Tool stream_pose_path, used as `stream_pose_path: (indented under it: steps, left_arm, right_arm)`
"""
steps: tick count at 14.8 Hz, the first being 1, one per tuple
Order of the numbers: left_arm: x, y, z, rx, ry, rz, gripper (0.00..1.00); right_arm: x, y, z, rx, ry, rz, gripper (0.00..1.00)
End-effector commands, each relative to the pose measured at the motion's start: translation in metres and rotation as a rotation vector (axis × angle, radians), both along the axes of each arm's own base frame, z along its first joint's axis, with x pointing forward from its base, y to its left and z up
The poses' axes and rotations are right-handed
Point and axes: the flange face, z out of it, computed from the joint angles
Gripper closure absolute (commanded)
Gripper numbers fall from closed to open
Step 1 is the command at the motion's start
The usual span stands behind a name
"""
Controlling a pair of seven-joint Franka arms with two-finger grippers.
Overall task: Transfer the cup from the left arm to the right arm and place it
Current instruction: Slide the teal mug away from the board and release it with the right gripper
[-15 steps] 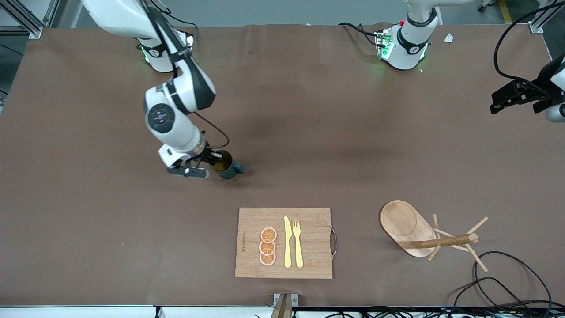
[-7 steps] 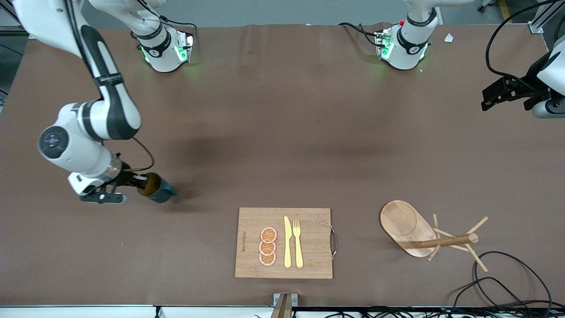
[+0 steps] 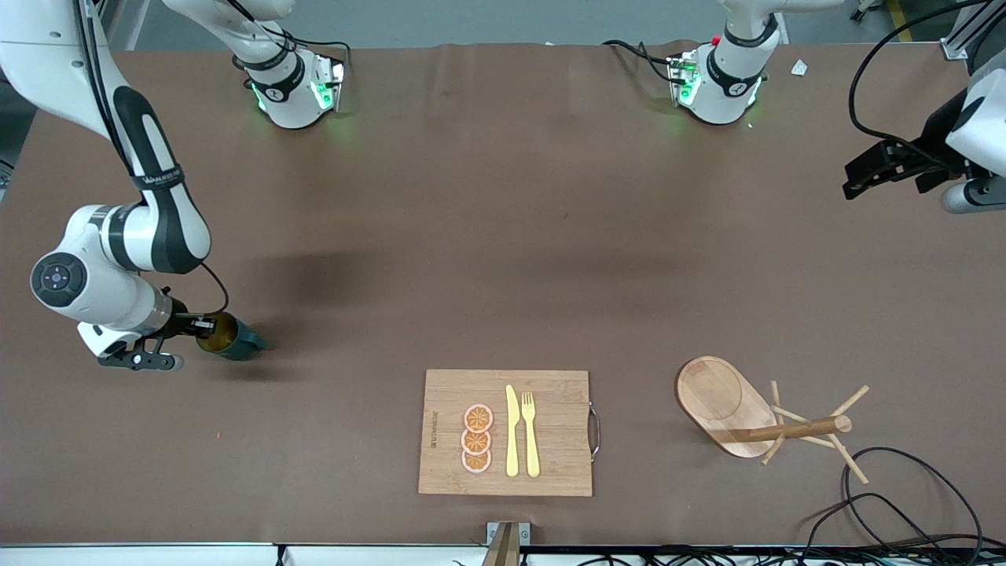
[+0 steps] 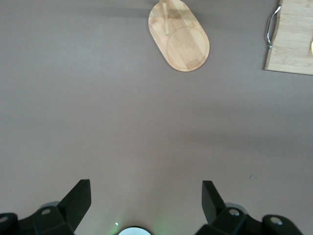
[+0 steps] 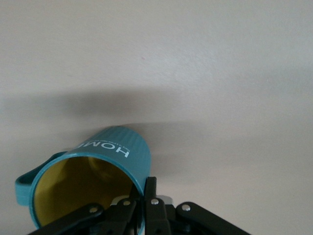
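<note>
The cup (image 3: pixel 233 338) is a dark teal mug with a mustard-yellow inside. It hangs tilted on its side, just above the brown table near the right arm's end. My right gripper (image 3: pixel 196 325) is shut on the cup's rim, one finger inside and one outside. In the right wrist view the cup (image 5: pixel 100 164) shows its loop handle, the word HOME and its open mouth at the right gripper (image 5: pixel 144 196). My left gripper (image 3: pixel 858 177) is open and empty, up over the table's edge at the left arm's end. In the left wrist view the left gripper (image 4: pixel 145 198) shows bare table and a white rounded thing between its fingers.
A wooden cutting board (image 3: pixel 550 424) with orange slices, a yellow knife and a fork lies near the front edge. A wooden mug tree (image 3: pixel 786 428) lies tipped beside it toward the left arm's end, showing in the left wrist view (image 4: pixel 179 41) too. Black cables (image 3: pixel 904 503) lie at that corner.
My right arm has swung the cup from the table's middle toward the right arm's end, still gripped. My left gripper has drifted slightly over its edge of the table.
</note>
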Motion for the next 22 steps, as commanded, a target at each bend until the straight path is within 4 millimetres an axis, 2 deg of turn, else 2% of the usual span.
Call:
stream_pose_path:
  steps: [1, 3, 4, 5, 6, 7, 9, 10, 13, 15, 19, 21, 22]
  left_arm:
    - [-0.011, -0.005, 0.003, -0.015, -0.001, -0.001, 0.0]
    - [-0.01, -0.006, 0.003, -0.015, 0.0, 0.007, 0.0]
    - [-0.01, -0.007, 0.003, -0.015, 0.0, 0.004, 0.0]
    - [-0.01, -0.006, 0.003, -0.013, -0.002, 0.005, 0.0]
    - [-0.009, -0.005, 0.003, -0.015, 0.0, 0.007, 0.0]
    - [-0.009, -0.005, 0.002, -0.015, 0.0, 0.007, 0.0]
    - [-0.009, -0.006, 0.003, -0.015, -0.002, 0.005, 0.0]
    - [-0.009, -0.006, 0.003, -0.015, -0.002, 0.007, 0.0]
    - [-0.009, -0.006, 0.002, -0.015, 0.0, 0.005, 0.0]
    - [-0.008, -0.006, 0.002, -0.015, -0.002, 0.005, 0.0]
    - [-0.008, -0.006, 0.003, -0.015, -0.003, 0.005, 0.0]
    - [-0.008, -0.005, 0.003, -0.014, -0.004, -0.002, 0.0]
    - [-0.007, -0.004, 0.003, -0.012, -0.006, -0.001, 0.0]
  right_arm:
    - [0.003, -0.013, -0.003, 0.006, -0.004, -0.014, 0.96]
    - [0.002, -0.016, -0.004, 0.048, -0.005, -0.063, 0.94]
    - [0.002, -0.016, -0.006, 0.061, -0.005, -0.077, 0.85]
    - [0.003, -0.015, -0.004, 0.062, -0.008, -0.082, 0.63]
    - [0.006, -0.015, 0.0, 0.061, -0.013, -0.085, 0.29]
    - [0.013, -0.015, 0.01, 0.059, -0.034, -0.075, 0.03]
    - [0.024, -0.013, 0.03, 0.057, -0.036, -0.066, 0.0]
    - [0.031, -0.014, 0.048, 0.057, -0.027, -0.067, 0.0]
    - [0.053, -0.001, 0.118, 0.047, -0.016, -0.041, 0.0]
    - [0.056, 0.012, 0.162, 0.044, -0.008, -0.024, 0.0]
    - [0.034, 0.016, 0.248, 0.043, -0.086, -0.021, 0.0]
    - [0.015, 0.029, 0.295, 0.043, -0.12, -0.005, 0.0]
    - [0.005, 0.037, 0.312, 0.044, -0.118, 0.001, 0.0]
